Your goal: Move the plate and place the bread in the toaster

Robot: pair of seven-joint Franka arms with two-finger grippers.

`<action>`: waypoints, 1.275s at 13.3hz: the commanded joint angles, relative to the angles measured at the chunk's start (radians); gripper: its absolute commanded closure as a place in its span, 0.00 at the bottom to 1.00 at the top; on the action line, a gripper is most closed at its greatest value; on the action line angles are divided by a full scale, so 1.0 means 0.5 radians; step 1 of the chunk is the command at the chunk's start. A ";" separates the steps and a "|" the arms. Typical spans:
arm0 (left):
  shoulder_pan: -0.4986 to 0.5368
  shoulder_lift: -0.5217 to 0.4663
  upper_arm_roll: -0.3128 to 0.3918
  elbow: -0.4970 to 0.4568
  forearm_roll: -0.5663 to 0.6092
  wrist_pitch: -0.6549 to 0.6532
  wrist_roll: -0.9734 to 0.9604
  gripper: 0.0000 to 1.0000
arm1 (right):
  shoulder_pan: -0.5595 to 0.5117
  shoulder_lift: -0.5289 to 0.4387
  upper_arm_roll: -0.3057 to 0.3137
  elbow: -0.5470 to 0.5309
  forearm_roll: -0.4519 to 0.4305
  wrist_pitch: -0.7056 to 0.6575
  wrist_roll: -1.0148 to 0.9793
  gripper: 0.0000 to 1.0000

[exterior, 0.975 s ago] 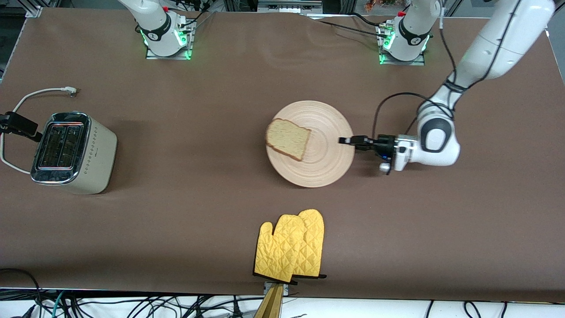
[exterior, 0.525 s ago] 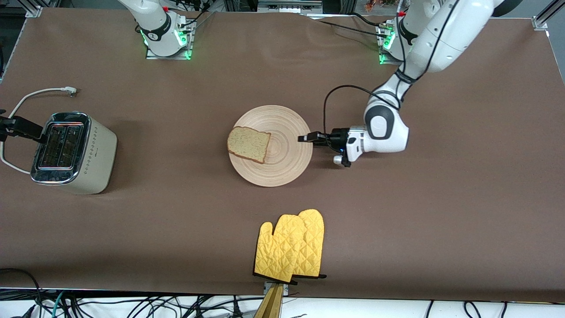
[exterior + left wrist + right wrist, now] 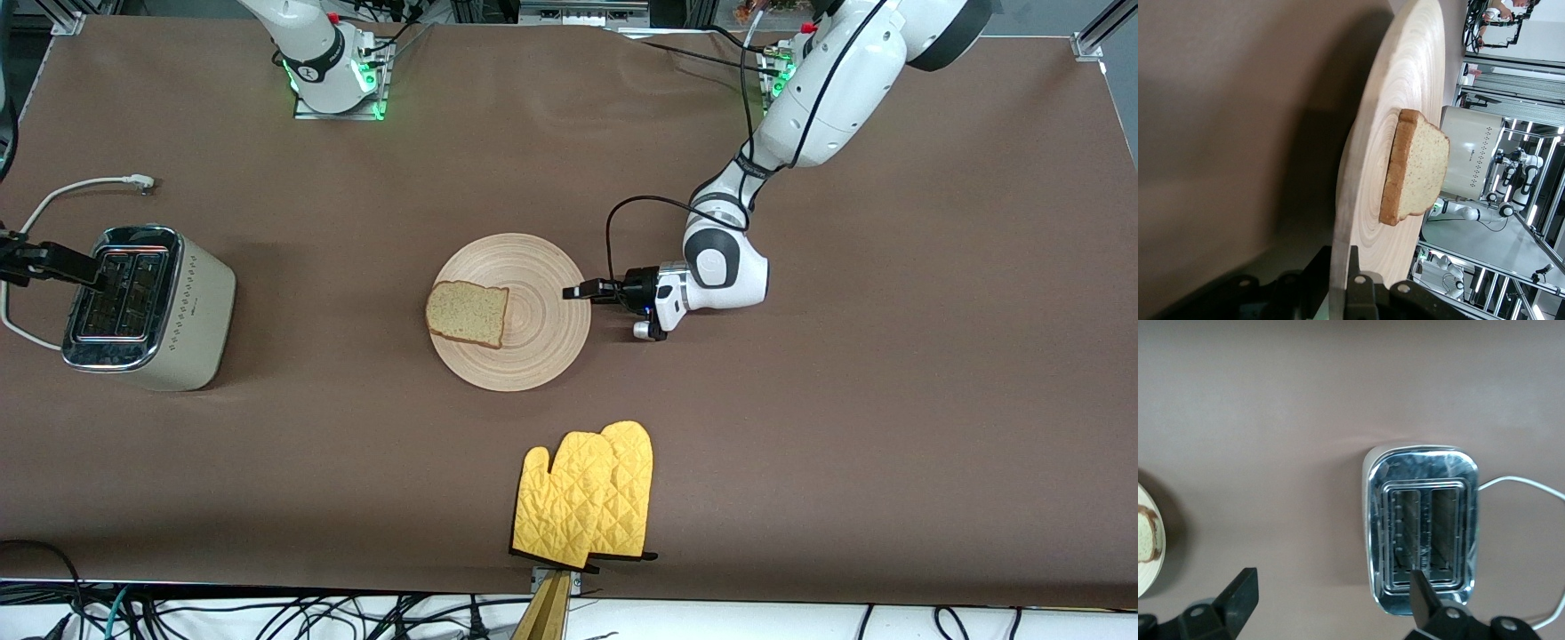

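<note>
my left gripper (image 3: 576, 291) is clamped tight on the rim of the plate (image 3: 533, 347), at the edge toward my left arm's end of the table (image 3: 889, 400). in the left wrist view my fingers (image 3: 1358, 293) pinch the plate's thin edge from both faces.

the plate (image 3: 1418, 80) sits near the middle of the table. the bread (image 3: 468, 313) lies flat on the plate, on the part toward my right arm's end, with its crust overhanging the rim slightly. in the left wrist view the bread (image 3: 1415, 167) rests on the grooved wooden face.

the toaster (image 3: 147, 307) stands upright at my right arm's end of the table, well apart from the plate, both slots facing up. its white cord (image 3: 80, 187) runs from it toward my bases.

my right gripper (image 3: 1331, 600) hovers over the toaster (image 3: 1421, 527), fingers (image 3: 1238, 593) spread fully wide and holding nothing. one fingertip is over the chrome top.

a pair of yellow oven mitts (image 3: 587, 498) lies at the table edge nearest the front camera, nearer than the plate.
</note>
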 commanded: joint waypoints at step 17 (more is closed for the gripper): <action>0.717 -1.126 0.067 -0.602 1.441 0.053 -0.746 0.00 | 0.881 0.478 0.018 -0.669 0.660 1.199 0.910 0.00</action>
